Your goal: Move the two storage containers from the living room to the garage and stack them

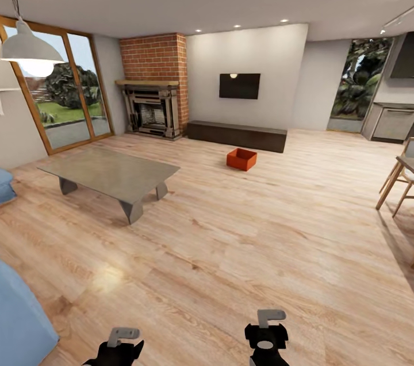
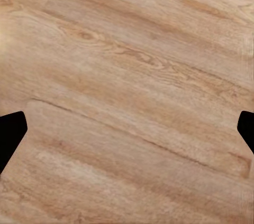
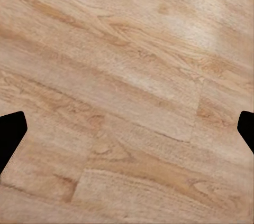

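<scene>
Both sets of jaws stand wide apart with nothing between them: in each wrist view the two dark fingertips sit at opposite edges, and all that lies between is bare plank floor (image 2: 127,97). The left gripper (image 1: 118,349) and the right gripper (image 1: 265,340) hang low at the near edge of the room, pointed down at the boards, which looks like a carrying-nothing travel pose rather than a reach for anything.

One orange bin (image 1: 241,159) sits on the wood floor at the far side of the room, just in front of the long dark cabinet (image 1: 237,136) under the wall television (image 1: 239,86). It stands upright and open-topped, well apart from both grippers. From here I can spot just this one bin.

A low grey coffee table (image 1: 109,173) stands to the left, between the near sofa (image 1: 20,320) and the brick fireplace (image 1: 154,85). The stretch of floor from the grippers straight to the bin lies open, so the robot likely needs only to roll forward, keeping right of the table. A wooden chair (image 1: 397,179) at the far right is off that line. The task appears barely begun: the bin is in the living room and nothing is grasped yet.
</scene>
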Controlling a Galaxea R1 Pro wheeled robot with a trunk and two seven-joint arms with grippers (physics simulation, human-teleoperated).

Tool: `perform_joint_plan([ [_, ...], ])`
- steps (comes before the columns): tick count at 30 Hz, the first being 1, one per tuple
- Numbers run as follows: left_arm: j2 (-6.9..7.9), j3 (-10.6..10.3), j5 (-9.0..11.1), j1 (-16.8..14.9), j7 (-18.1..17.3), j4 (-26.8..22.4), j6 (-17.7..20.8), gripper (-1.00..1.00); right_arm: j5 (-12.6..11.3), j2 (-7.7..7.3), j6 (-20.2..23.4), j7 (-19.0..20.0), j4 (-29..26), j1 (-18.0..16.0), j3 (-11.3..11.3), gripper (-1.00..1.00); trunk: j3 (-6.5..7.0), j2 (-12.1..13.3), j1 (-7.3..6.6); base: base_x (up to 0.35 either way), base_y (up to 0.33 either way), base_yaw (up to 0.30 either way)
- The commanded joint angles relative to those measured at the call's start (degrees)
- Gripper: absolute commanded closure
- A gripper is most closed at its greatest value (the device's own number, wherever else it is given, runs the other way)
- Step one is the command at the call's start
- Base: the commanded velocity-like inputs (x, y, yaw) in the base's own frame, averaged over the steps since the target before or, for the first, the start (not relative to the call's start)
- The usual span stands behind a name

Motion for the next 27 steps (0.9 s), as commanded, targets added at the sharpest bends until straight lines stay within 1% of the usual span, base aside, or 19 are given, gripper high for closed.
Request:
perform_joint_plan([
  [1,0.05,-0.40,0.60,-0.04,-0.10,0.05,-0.20,-1.00,0.36,-0.02,0.50,-0.36,-0.04,-0.03,0.27,-1.00,-0.06,-0.04,0.03,0.304,0.000,0.000],
  [4,0.05,-0.40,0.64,-0.03,-0.10,0.05,-0.18,-1.00,0.36,-0.02,0.49,-0.36,-0.03,-0.03,0.25,-1.00,-0.06,-0.04,0.03,0.305,0.000,0.000],
  [10,0.14,-0.37,0.78,-0.07,-1.25,0.11,0.41,-1.00,0.35,-0.08,0.43,-0.37,-0.10,-0.03,0.21,-1.00,-0.06,-0.04,0.03,0.305,0.000,0.000],
  [11,0.14,-0.35,0.78,-0.08,-2.26,0.12,0.49,-1.00,0.32,-0.09,0.42,-0.40,-0.10,-0.03,0.19,-1.00,-0.06,-0.04,0.03,0.305,0.000,0.000],
  [13,0.20,-0.33,0.73,-0.09,-6.11,0.13,1.31,-1.00,0.10,-0.15,0.36,-0.43,-0.15,-0.03,0.10,-1.00,-0.06,-0.04,0.03,0.300,0.000,0.000],
  [17,0.22,-0.32,0.70,-0.10,-8.55,0.18,2.20,-1.00,-0.13,-0.24,0.32,-0.42,-0.31,-0.03,-0.03,-1.00,-0.06,-0.04,0.03,0.275,0.000,0.000],
  [27,0.23,-0.31,0.62,-0.09,-9.07,0.23,2.67,-1.00,-0.24,-0.28,0.31,-0.42,-0.25,-0.03,-0.24,-1.00,-0.06,-0.04,0.03,0.237,0.000,0.000],
])
